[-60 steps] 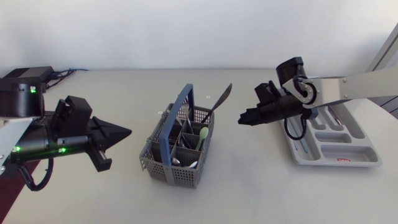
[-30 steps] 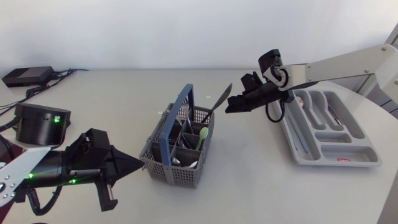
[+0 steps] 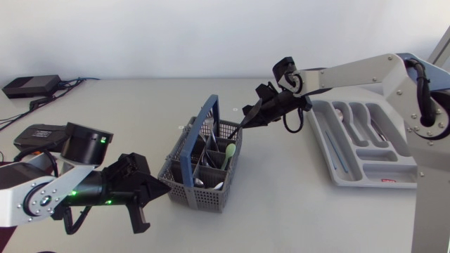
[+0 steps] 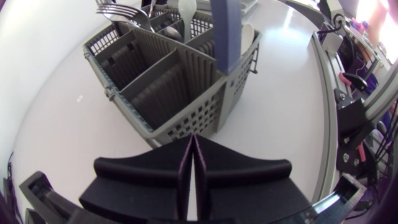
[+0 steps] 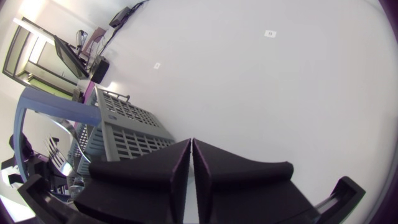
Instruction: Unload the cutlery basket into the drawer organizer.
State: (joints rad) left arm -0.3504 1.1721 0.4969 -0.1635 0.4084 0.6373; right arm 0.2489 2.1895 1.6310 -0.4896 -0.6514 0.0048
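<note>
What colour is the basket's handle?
Blue. The handle arches over the grey basket; the head view shows it best.

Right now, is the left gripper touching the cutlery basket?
Cannot tell. Left wrist view: the shut left gripper reaches the cutlery basket; no gap shows, nor clear contact.

No text, number or sign can be read; a small red label [image 3: 389,180] is seen on the drawer organizer [image 3: 365,182]; its print cannot be made out.
</note>
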